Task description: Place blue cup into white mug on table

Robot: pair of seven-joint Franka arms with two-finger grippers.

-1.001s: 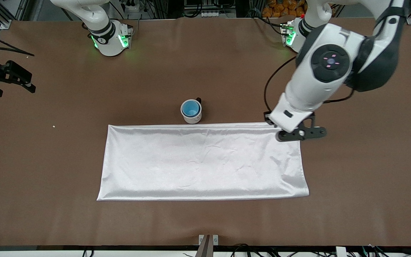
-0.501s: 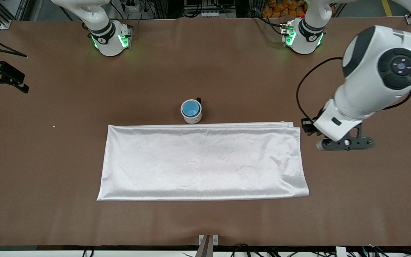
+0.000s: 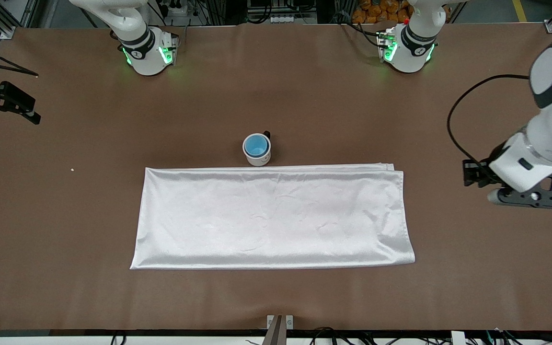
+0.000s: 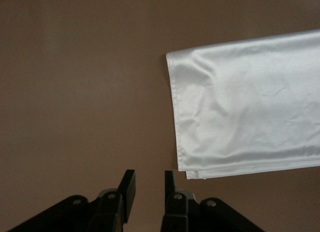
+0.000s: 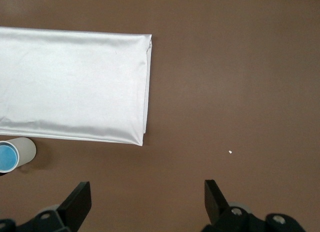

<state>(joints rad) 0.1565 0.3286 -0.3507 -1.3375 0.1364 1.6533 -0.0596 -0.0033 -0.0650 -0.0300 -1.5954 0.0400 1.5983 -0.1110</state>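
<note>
Matte brown table (image 3: 304, 96) spanning the frame, white mug (image 3: 257, 152) standing near its middle, folded white cloth (image 3: 271, 218) spread flat just beside the mug and nearer the camera, small pale speck (image 3: 72, 169) toward the right arm's end

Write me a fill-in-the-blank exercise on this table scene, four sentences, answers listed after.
1. The blue cup sits inside the white ____.
2. The white mug stands on the table beside the edge of the white ____.
3. The left gripper hangs over bare table at the left arm's end, holding ____.
4. The right gripper has its fingers wide ____.

Missing words: mug; cloth; nothing; open
</note>
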